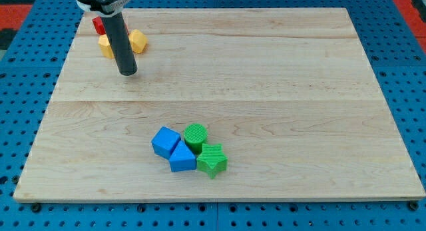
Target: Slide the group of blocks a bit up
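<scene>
Upright dark rod, my tip [127,72] on the board's upper left.

two blue blocks [166,142], two green blocks [196,135], two yellow blocks [137,40], perhaps two red blocks [98,24].

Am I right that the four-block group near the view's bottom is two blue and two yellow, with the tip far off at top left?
Not quite: the camera view shows two blue blocks and two green ones, not yellow. The yellow blocks sit at top left by my tip, far from the group.
</scene>
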Controlling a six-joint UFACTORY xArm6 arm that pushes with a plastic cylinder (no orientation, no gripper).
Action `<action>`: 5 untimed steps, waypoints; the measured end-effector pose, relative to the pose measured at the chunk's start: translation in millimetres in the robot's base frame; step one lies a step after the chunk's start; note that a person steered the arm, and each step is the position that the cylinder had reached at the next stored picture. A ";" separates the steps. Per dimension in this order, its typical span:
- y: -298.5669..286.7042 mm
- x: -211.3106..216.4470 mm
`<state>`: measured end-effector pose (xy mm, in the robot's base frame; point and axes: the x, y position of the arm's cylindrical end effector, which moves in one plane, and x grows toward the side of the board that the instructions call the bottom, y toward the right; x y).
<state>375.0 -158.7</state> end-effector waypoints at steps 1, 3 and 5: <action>20.5 27.1; 160.0 55.9; 160.2 55.7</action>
<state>430.6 1.5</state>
